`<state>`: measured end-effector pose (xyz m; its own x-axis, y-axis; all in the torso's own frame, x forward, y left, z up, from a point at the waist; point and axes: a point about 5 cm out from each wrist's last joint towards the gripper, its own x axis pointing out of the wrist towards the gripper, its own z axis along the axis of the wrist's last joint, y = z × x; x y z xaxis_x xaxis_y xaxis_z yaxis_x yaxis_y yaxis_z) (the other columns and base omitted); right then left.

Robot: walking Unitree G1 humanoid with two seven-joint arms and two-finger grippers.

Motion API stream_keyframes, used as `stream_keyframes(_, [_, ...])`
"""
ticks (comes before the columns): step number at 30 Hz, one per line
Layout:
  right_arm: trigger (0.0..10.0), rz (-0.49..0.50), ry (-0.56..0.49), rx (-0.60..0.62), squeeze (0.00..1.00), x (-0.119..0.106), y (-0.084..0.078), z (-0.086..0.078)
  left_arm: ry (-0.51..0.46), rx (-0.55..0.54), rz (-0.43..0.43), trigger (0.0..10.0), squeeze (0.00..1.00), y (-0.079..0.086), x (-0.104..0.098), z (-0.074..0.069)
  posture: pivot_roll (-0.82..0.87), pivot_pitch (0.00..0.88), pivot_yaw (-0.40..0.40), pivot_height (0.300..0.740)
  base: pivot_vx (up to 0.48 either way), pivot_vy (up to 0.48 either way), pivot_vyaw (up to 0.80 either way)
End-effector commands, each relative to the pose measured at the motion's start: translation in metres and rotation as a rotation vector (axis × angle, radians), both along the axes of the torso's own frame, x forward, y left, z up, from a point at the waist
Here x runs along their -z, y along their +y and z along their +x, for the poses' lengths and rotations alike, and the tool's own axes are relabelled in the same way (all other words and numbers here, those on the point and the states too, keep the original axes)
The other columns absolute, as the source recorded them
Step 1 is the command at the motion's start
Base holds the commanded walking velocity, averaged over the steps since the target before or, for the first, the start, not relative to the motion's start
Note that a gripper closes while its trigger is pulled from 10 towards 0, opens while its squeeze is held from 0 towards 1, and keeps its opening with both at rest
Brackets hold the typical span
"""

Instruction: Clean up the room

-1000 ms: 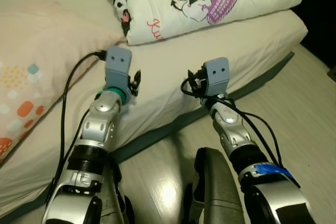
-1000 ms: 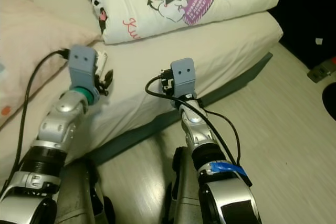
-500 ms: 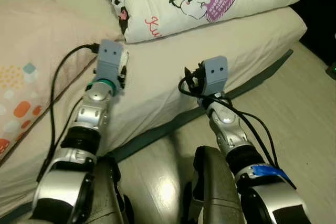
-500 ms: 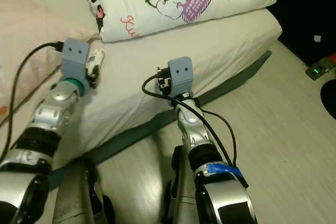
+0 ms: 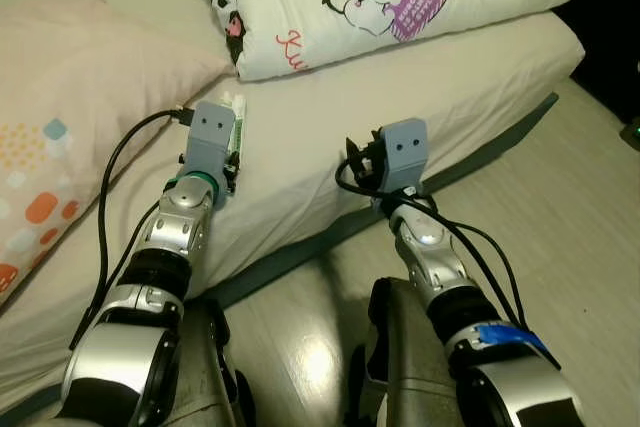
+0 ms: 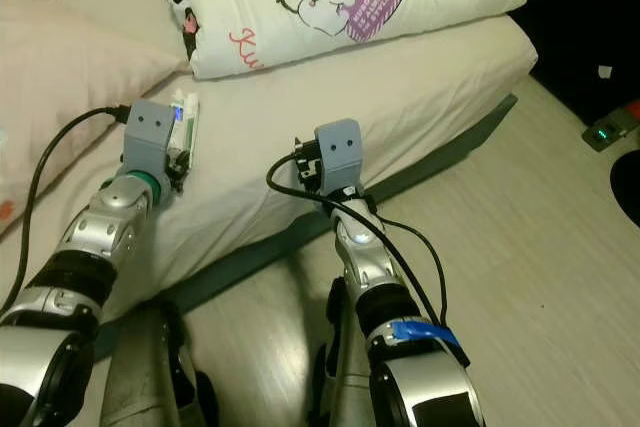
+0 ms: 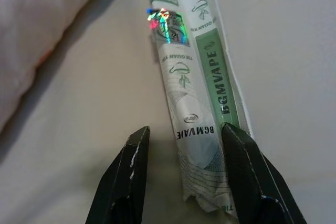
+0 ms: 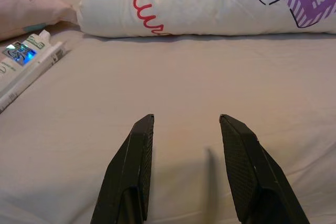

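Left wrist view: white-green packet (image 7: 197,108) lies on bed (image 7: 94,103) between spread left gripper (image 7: 185,166) fingers.

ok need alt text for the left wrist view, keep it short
The left tool, its two black fingers open, hovers over the near end of a white and green packet printed "BGMVAPE", with a holographic sticker, lying on a cream bedsheet. A pale pillow edges the frame beside it.
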<state>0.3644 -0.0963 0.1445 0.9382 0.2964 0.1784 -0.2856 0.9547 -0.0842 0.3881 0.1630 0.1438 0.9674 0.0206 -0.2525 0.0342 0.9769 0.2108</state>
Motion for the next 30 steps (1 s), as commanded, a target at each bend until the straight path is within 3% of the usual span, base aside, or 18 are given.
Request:
stream_keyframes(1, [10.0,0.0,0.014,-0.004,0.0,0.005,0.001,-0.002,0.174,0.005,-0.019,6.0,0.0,-0.004,0.037,-0.013,0.0,0.254,0.019,0.54,0.0,0.0,0.0])
stream_keyframes(2, [10.0,0.0,0.015,-0.004,0.0,0.005,0.001,-0.002,0.175,0.012,-0.019,3.9,0.0,-0.005,0.039,-0.013,0.0,0.252,0.019,0.54,0.0,0.0,0.0])
stream_keyframes(4, [10.0,0.0,0.015,-0.004,0.0,0.005,0.001,-0.002,0.175,0.017,-0.017,3.9,0.0,-0.006,0.04,-0.013,0.0,0.252,0.019,0.54,0.0,0.0,0.0])
stream_keyframes(5, [10.0,0.0,0.015,-0.004,0.0,0.005,0.001,-0.002,0.175,0.02,-0.017,0.3,0.0,-0.007,0.041,-0.014,0.0,0.25,0.019,0.54,0.0,0.0,0.0])
stream_keyframes(16, [10.0,-0.007,0.011,0.001,0.0,0.005,-0.003,-0.002,0.088,0.03,0.009,0.0,0.0,-0.008,0.033,-0.014,-0.01,0.228,0.014,0.54,0.0,0.0,0.0])
stream_keyframes(22, [10.0,-0.008,0.008,0.003,0.0,0.005,-0.004,-0.002,0.036,0.027,-0.033,0.0,0.0,-0.007,0.023,-0.014,-0.01,0.222,0.014,0.54,0.0,0.0,0.0])
stream_keyframes(24, [10.0,-0.007,-0.001,0.002,0.0,0.004,-0.004,-0.003,-0.038,0.023,-0.114,0.0,0.0,-0.007,0.006,-0.014,-0.01,0.213,0.012,0.54,0.0,0.0,0.0])
stream_keyframes(25, [10.0,0.016,-0.025,-0.008,0.0,-0.001,-0.004,-0.005,-0.125,0.012,-0.177,10.0,0.0,-0.003,-0.013,-0.017,0.0,0.202,0.013,0.54,0.0,0.0,0.0])
stream_keyframes(26, [10.0,0.016,-0.025,-0.008,0.0,-0.001,-0.004,-0.005,-0.125,0.012,-0.177,10.0,0.0,-0.003,-0.013,-0.017,0.0,0.202,0.013,0.54,0.0,0.0,0.0])
stream_keyframes(27, [10.0,0.049,-0.056,-0.018,0.0,-0.006,-0.003,-0.008,-0.217,0.003,-0.223,10.0,0.0,0.003,-0.033,-0.024,0.0,0.196,0.012,0.54,0.0,0.0,0.0])
stream_keyframes(28, [10.0,0.049,-0.056,-0.018,0.0,-0.006,-0.003,-0.008,-0.217,0.003,-0.223,10.0,0.0,0.003,-0.033,-0.024,0.0,0.196,0.012,0.54,0.0,0.0,0.0])
stream_keyframes(30, [10.0,0.097,-0.101,-0.033,0.0,-0.014,-0.003,-0.017,-0.367,0.006,-0.239,10.0,0.0,0.013,-0.064,-0.043,0.0,0.187,0.008,0.54,0.0,0.0,0.0])
